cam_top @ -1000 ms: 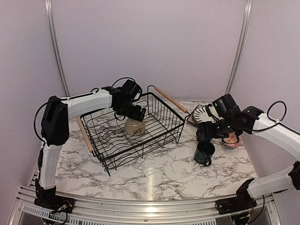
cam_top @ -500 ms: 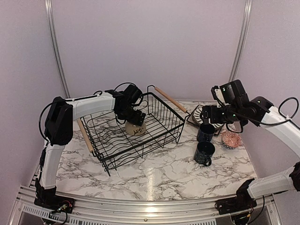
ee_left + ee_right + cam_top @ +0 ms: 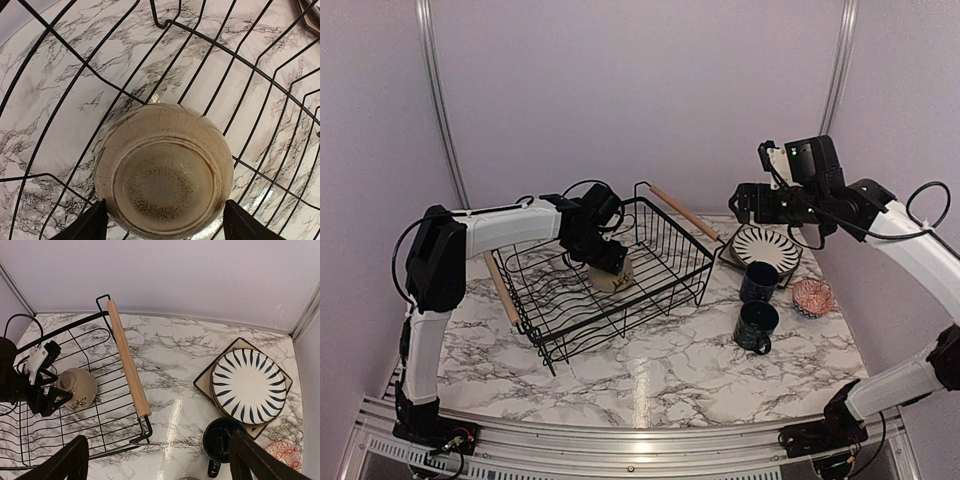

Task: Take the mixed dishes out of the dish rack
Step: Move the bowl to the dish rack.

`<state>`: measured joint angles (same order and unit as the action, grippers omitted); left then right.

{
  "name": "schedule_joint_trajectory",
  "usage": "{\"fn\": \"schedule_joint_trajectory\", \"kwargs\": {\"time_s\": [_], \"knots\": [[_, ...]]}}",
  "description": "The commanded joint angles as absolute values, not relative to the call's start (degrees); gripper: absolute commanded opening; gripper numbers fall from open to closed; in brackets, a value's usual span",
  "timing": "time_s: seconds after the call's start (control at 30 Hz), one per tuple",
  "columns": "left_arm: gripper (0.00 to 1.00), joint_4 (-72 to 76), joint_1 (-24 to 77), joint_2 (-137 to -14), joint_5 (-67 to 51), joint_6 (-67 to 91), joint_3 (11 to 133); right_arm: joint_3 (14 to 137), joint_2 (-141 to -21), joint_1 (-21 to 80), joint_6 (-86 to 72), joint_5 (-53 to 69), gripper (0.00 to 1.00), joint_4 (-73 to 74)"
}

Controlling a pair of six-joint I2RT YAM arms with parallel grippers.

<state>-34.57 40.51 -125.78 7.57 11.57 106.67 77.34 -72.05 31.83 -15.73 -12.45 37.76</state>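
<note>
The dish rack [image 3: 570, 320], a black wire basket with wooden handles, stands left of centre and also shows in the right wrist view [image 3: 127, 360]. A cream patterned bowl [image 3: 615, 278] lies in it, base towards my left wrist camera [image 3: 167, 180]. My left gripper [image 3: 608, 262] reaches into the rack, and its fingers [image 3: 95, 225] press the bowl's two sides. My right gripper [image 3: 745, 200] is open and empty, high above the table. Below it are a striped plate [image 3: 248, 385] on a square plate [image 3: 201, 385], two navy mugs [image 3: 760, 282] [image 3: 757, 325] and a pinkish bowl [image 3: 813, 296].
The rack's right wooden handle [image 3: 682, 212] points towards the plate stack. Bare marble table [image 3: 650, 370] lies in front of the rack and mugs. The back wall and corner posts [image 3: 830, 100] stand close behind the right arm.
My right gripper has let go of a navy mug beside the striped plate and risen up and back. My left gripper has settled lower around the cream bowl, which has tilted slightly.
</note>
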Motion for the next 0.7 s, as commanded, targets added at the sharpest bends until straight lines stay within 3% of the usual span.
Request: {"fn": "schedule_joint_trajectory", "kwargs": {"time_s": [0.0, 0.37, 0.67], "knots": [[0.81, -38.0, 41.1, -122.7, 3.5, 13.5, 103.0, 82.9, -76.4, 32.8, -14.3, -7.2, 0.94, 32.6], [0.91, -28.5, 40.2, -109.8, -3.7, 16.6, 93.8, 96.2, -90.0, 39.1, -12.1, -5.0, 0.94, 31.3], [0.99, -23.5, 39.3, -94.5, 10.2, 16.4, 80.8, 110.0, -104.1, 42.5, -16.1, -4.8, 0.89, 33.3]]}}
